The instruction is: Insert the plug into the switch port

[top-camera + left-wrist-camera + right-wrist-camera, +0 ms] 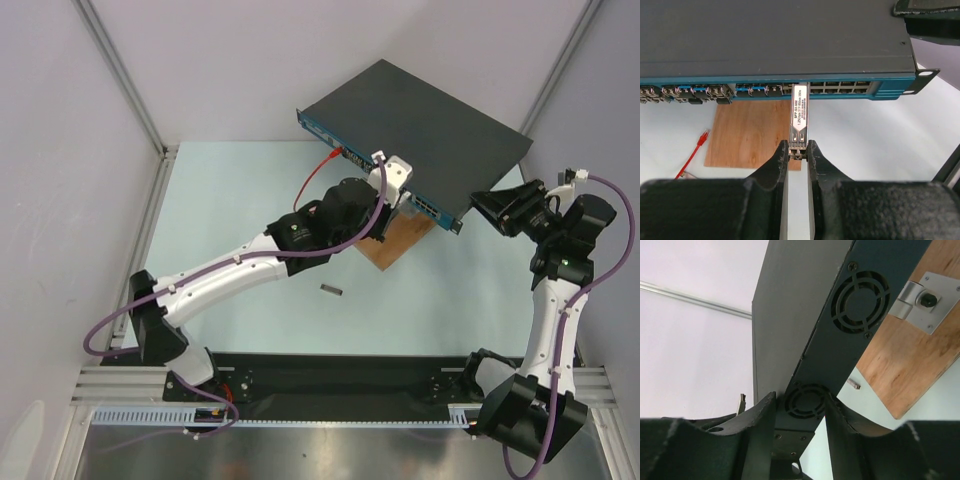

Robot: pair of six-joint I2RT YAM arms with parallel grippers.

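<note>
The switch (415, 115) is a flat dark-grey box standing at an angle, its blue socket face (765, 90) towards my left gripper. My left gripper (798, 151) is shut on the rear end of the plug (799, 112), a slim silver module with a printed label. The plug's far end meets a socket near the middle of the blue face; how deep it sits I cannot tell. In the top view the left gripper (404, 192) is right at that face. My right gripper (800, 405) is shut on the switch's fan-vented side (840, 335), at its right end (487, 210).
A brown wooden board (750, 132) lies under the switch's front and carries a metal bracket (920, 300). A red cable (692, 155) lies at the left. A small dark part (331, 290) lies on the table. Frame posts and walls enclose the table.
</note>
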